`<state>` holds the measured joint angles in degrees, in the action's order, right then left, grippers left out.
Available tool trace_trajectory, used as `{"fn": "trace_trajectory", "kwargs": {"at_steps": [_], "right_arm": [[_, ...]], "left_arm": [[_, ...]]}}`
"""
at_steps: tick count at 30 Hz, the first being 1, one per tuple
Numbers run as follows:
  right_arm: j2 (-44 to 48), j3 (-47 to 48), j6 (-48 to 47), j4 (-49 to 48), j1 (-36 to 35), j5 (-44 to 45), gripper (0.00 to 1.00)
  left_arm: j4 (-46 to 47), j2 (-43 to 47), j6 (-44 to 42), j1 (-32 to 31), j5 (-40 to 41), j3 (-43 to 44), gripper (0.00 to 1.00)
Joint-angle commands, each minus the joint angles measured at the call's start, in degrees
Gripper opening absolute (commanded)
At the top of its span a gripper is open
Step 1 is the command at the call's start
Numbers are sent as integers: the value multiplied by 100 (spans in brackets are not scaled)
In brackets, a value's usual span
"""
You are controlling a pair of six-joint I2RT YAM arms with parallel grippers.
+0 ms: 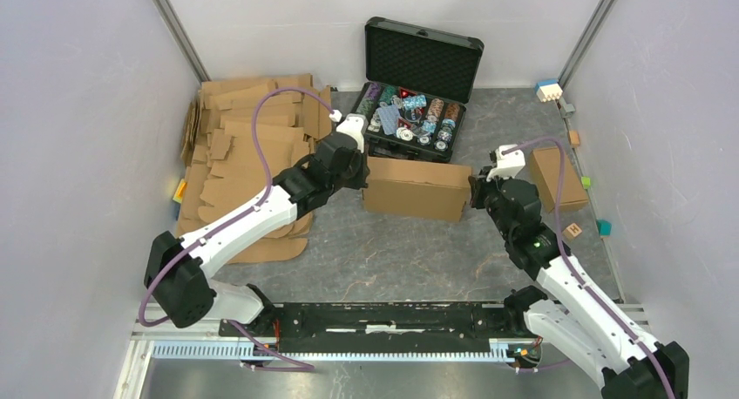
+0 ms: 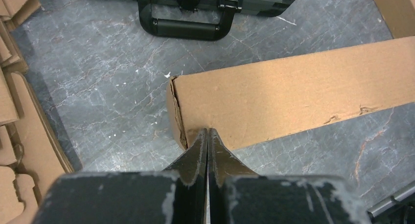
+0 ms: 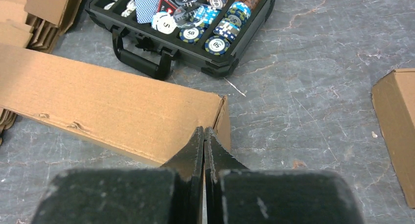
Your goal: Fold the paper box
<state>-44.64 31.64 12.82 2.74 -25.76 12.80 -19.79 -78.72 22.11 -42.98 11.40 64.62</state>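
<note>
The plain brown corrugated cardboard paper box [image 1: 416,188] lies closed up on the grey marbled tabletop [image 1: 392,251], just in front of the open black case [image 1: 423,59]. The left hand [image 2: 208,132] and the right hand [image 3: 203,130] each have their fingers pressed fully together and grip nothing. Their tips touch the box near its opposite ends. The folding looks nearly finished, at the squaring stage. The next move likely calls for even, opposed pressure, so the box neither slides nor buckles at its slightly crumpled left corner.

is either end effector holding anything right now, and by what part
Nothing looks held: the left end effector and right end effector are shut, tips against the paper box near its two ends.
</note>
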Motion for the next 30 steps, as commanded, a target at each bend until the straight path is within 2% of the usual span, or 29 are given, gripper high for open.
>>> {"fn": "trace_trajectory", "kwargs": {"at_steps": [1,9,21,30], "right_arm": [[16,-330,186,224,13,58,0],[-141,974,-129,681,11,13,0],[-279,102,-60,499,17,69,0],[-217,725,-214,903,19,-292,0]], "left_arm": [[63,-149,197,18,-199,-266,2],[-486,95,-77,18,58,483,2],[-341,-155,-60,170,-30,153,2],[-602,290,-126,169,-166,314,2]]}}
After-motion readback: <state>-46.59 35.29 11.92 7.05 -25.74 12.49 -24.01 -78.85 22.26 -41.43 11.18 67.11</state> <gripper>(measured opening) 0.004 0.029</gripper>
